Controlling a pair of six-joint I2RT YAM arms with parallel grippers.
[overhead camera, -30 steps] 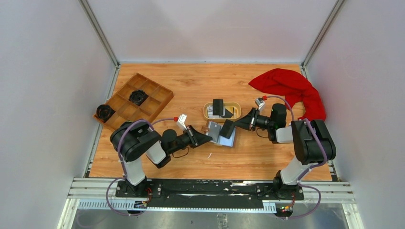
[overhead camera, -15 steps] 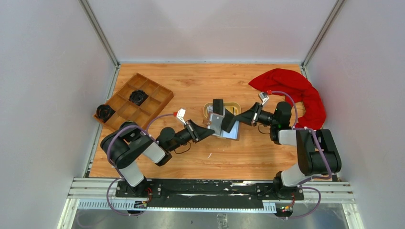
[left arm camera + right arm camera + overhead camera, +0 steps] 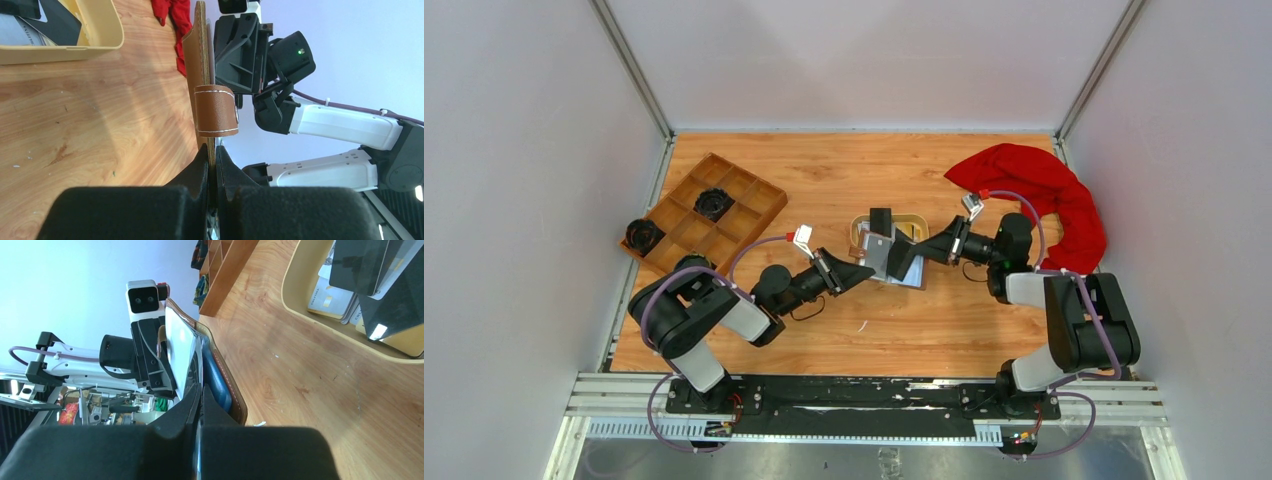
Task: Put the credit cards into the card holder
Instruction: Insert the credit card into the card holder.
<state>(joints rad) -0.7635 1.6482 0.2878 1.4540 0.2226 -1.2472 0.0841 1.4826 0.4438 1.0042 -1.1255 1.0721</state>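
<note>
Card holder (image 3: 882, 258): held open between the two grippers near the middle of the bench (image 3: 824, 180), just on the near side of the oval tan dish (image 3: 60, 54); whether its lower edge touches the bench cannot be told.
Long axis of the holder: laid roughly left to right in the top view, along the line joining the two grippers.
Facing of the holder: the brown outer face, crossed by a stitched strap (image 3: 216, 111), is turned down toward the bench; the pale panel and the blue pocket (image 3: 216, 385) are turned up.
Left gripper (image 3: 215, 156): closed tight on the near brown edge of the holder, which is seen edge-on and runs straight away from the fingertips.
Right gripper (image 3: 201, 390): closed on a black card (image 3: 902, 258), which is seen edge-on in the wrist view and is pointed leading edge first into the holder, between the pale panel and the blue pocket.
Credit cards (image 3: 327, 297): pale printed ones are laid flat in the dish; dark ones are propped at a tilt over them.
Wooden compartment tray (image 3: 744, 190): set at the far left of the bench, turned at an angle; one black round piece (image 3: 714, 203) is seated in a compartment, another at its left corner.
Red cloth (image 3: 1034, 185): bunched at the far right of the bench, well apart from the holder.
</note>
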